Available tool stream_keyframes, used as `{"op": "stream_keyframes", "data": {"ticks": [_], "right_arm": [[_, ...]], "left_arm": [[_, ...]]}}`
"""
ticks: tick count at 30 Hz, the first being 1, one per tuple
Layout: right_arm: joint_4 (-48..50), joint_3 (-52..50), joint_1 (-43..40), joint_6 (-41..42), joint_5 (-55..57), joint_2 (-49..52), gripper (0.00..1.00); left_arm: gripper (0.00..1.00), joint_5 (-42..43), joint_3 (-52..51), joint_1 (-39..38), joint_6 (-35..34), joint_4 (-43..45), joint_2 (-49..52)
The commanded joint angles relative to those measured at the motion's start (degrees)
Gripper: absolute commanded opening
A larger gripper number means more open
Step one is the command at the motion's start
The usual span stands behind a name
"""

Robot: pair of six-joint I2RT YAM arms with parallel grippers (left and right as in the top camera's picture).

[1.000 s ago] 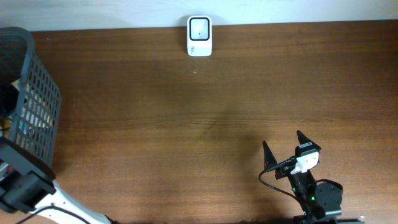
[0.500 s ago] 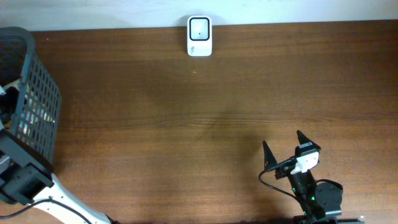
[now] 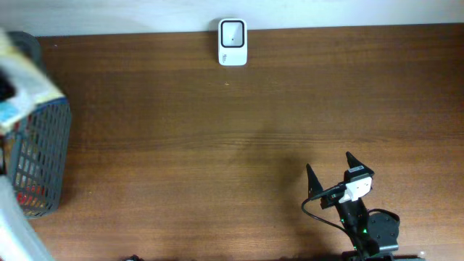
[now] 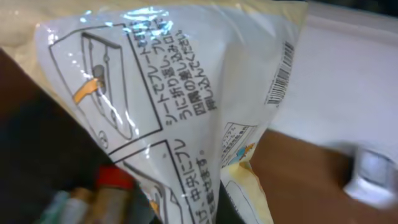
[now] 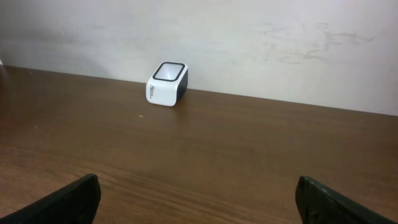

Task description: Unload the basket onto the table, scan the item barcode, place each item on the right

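Pouch (image 4: pixel 186 93) in grip, scan pending

Found clamped in left gripper, barcode (image 4: pixel 281 71) visible, well left of scanner (image 3: pixel 233 42). Noted right gripper (image 3: pixel 330 162) spread wide, empty, in front of scanner. Done: pickup. Left: carry across, present barcode.

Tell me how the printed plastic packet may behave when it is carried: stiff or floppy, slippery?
Probably floppy: the packet shows creases and folds, so its barcode may bend out of flat. Likely slippery, since the film is glossy with bright glare. It seems light for its size, a thin pouch.
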Motion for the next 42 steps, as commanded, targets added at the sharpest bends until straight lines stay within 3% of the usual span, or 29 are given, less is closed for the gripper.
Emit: {"op": "stream_keyframes", "data": {"ticks": [1, 10, 14, 18, 19, 20, 23, 27, 32, 36, 42], "right_arm": [[-0.4, -0.3, 0.3, 0.2, 1.0, -0.2, 0.99], [-0.4, -0.3, 0.3, 0.2, 1.0, -0.2, 0.99], [-0.4, -0.3, 0.3, 0.2, 1.0, -0.2, 0.99], [-0.4, -0.3, 0.3, 0.2, 1.0, -0.2, 0.99], [-0.4, -0.3, 0.3, 0.2, 1.0, -0.2, 0.99], [-0.4, -0.3, 0.3, 0.2, 0.9, -0.2, 0.99], [-0.4, -0.3, 0.3, 0.2, 1.0, -0.2, 0.99], [-0.4, -0.3, 0.3, 0.2, 1.0, -0.2, 0.99], [-0.4, -0.3, 0.3, 0.2, 1.0, -0.2, 0.99], [-0.4, -0.3, 0.3, 0.2, 1.0, -0.2, 0.99], [-0.4, -0.3, 0.3, 0.2, 1.0, -0.2, 0.99]], "left_arm": [[0.0, 0.9, -1.9, -11.4, -0.8, -5.3, 1.7], [0.0, 6.8, -26.4, -33.4, -0.8, -4.5, 12.6], [0.0, 16.8, -36.6, -37.1, -0.8, 2.1, 17.3], [0.0, 16.7, -42.8, -37.4, -0.8, 5.7, 18.7], [0.11, 16.7, -43.4, -37.4, -0.7, 6.4, 18.8], [0.43, 16.7, -43.5, -37.4, -0.7, 7.1, 18.7], [0.99, 15.2, -42.6, -37.4, -0.8, 8.2, 18.2], [0.99, 8.2, -33.7, -37.4, -0.7, 5.9, 15.8], [0.99, 7.4, -16.3, -35.6, 2.9, 0.5, 13.8], [0.99, 6.6, -4.7, -29.6, 4.2, -2.3, 13.8], [0.99, -8.5, -0.5, -15.2, 4.0, 0.2, 13.8]]}}
